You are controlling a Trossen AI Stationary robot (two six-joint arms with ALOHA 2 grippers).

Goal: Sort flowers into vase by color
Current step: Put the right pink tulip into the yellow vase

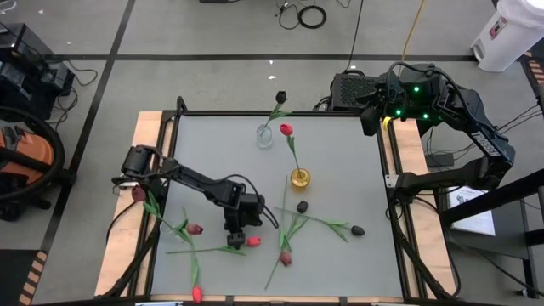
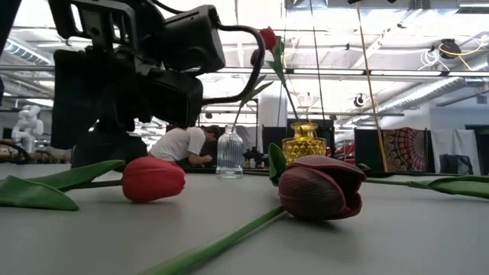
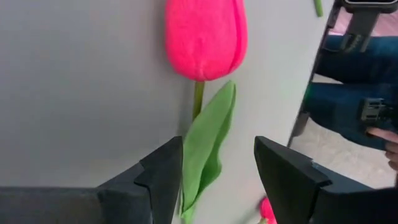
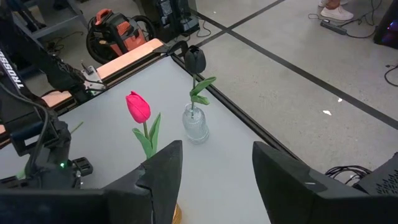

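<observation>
A pink tulip (image 3: 205, 38) lies flat on the table (image 1: 340, 153), its stem and leaf running between the half-open fingers (image 3: 163, 177) of the left gripper (image 1: 237, 239), which hangs right over it, gripping nothing. More tulips lie scattered nearby. One dark tulip (image 4: 194, 59) stands in the clear vase (image 4: 196, 124), one pink in the gold vase (image 1: 300, 178). The right gripper (image 4: 214, 177) waits open, empty, at the table's far right corner.

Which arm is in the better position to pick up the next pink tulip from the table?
The left. Its open left gripper hangs right over the pink tulip, leaf between its fingers. The right gripper waits at the far table corner.
</observation>
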